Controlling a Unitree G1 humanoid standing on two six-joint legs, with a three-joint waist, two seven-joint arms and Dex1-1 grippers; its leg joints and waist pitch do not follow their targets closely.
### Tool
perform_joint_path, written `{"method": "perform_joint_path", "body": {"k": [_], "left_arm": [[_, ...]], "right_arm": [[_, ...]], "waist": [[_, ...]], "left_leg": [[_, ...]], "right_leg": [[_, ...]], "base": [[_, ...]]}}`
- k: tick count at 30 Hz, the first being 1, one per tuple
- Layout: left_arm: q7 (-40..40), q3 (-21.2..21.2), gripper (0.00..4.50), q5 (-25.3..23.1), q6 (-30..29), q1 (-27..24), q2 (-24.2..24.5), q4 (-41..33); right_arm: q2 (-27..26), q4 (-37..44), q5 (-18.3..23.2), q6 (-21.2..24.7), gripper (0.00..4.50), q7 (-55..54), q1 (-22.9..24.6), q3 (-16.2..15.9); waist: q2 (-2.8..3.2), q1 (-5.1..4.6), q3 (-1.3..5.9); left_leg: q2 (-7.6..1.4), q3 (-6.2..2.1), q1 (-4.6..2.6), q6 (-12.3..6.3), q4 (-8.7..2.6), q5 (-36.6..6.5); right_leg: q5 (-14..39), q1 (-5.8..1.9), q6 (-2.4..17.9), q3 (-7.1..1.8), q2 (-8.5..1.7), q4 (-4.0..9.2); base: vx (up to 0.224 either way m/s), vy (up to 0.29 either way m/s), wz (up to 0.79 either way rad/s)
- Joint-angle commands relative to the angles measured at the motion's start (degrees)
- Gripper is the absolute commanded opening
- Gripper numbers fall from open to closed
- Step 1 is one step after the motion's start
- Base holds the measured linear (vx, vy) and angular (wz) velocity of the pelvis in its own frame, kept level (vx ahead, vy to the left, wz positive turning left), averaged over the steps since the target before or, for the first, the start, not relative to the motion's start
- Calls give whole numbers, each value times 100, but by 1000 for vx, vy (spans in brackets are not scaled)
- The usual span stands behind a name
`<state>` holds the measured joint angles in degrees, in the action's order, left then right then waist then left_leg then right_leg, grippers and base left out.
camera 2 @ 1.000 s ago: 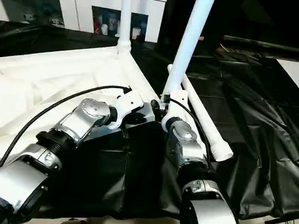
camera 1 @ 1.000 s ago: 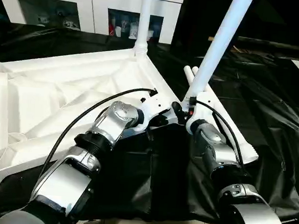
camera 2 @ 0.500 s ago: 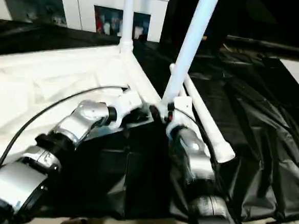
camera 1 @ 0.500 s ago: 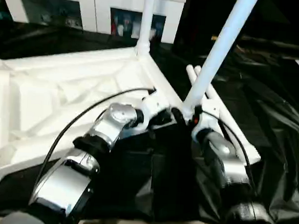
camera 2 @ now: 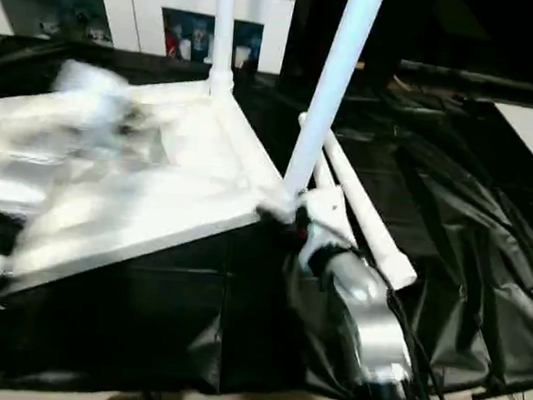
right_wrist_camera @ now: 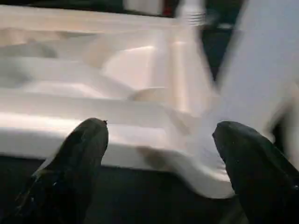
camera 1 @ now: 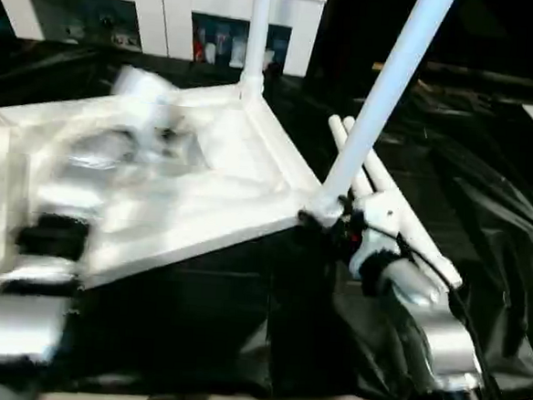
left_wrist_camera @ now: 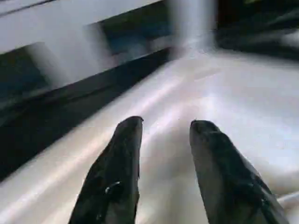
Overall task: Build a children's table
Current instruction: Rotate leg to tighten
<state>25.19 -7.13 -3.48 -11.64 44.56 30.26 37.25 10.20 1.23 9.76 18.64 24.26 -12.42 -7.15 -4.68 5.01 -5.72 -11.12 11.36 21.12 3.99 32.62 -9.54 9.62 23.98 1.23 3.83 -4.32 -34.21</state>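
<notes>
Leftmost, blurred silver left forearm over upturned white plastic children's table, ribbed underside up, on black-cloth work table. Left gripper fingers apart, narrow gap, empty, above tabletop. Two tapered white tube legs upright in sockets: far corner, near corner. Rightmost, right gripper spread wide, empty, beside near-corner leg. Two spare legs lying alongside.

No readable text, label or number — anywhere.
</notes>
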Motion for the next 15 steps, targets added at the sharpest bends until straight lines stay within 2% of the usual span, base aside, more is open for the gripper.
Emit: {"method": "perform_joint_path", "body": {"k": [1, 3, 4, 5, 10, 12, 15], "left_arm": [[-255, -125, 223, -143, -212, -103, 136, -117], [-681, -310, 230, -340, -353, -450, 732, 22], [-693, -318, 230, -343, -359, -463, 755, 30], [-795, -396, 248, -369, -411, -576, 951, 102], [-1039, -463, 274, -527, -300, -745, 1402, 426], [-1258, -532, 285, -644, -199, -857, 1794, 760], [-1344, -510, 309, -721, -189, -978, 2088, 1036]], "right_arm": [[77, 160, 73, 266, 392, 96, 48, -73], [58, -441, -333, 510, 392, -91, -163, -243], [53, -474, -349, 512, 392, -105, -176, -243], [5, -764, -472, 519, 392, -228, -291, -228], [-82, -1199, -437, 573, 392, -321, -501, -122], [-87, -1456, -443, 574, 392, -359, -648, -149], [-130, -1747, -500, 530, 392, -338, -795, -209]], "waist": [[84, 2, 465], [92, -1, 460], [106, -11, 452], [100, -8, 450], [123, 28, 436], [108, 17, 442], [114, 5, 434]], "left_leg": [[-239, -125, -122, -108, -359, -974], [-233, -118, -123, -66, -366, -989], [-223, -127, -120, -8, -367, -1011], [-224, -122, -131, 46, -370, -1092], [-225, -124, -178, 156, -387, -1296], [-219, -143, -143, 179, -401, -1280], [-214, -149, -151, 188, -403, -1343]], "right_leg": [[840, -291, 910, -294, -367, 266], [883, -282, 923, -299, -375, 279], [925, -262, 939, -295, -368, 261], [1023, -252, 927, -304, -381, 280], [1024, -215, 902, -311, -376, 293], [998, -251, 872, -307, -378, 270], [1054, -238, 799, -315, -387, 283]], "base": [[0, 0, 0], [0, 0, 0], [0, 0, 0], [0, 0, 0], [0, 0, 0], [0, 0, 0], [0, 0, 0]]}}
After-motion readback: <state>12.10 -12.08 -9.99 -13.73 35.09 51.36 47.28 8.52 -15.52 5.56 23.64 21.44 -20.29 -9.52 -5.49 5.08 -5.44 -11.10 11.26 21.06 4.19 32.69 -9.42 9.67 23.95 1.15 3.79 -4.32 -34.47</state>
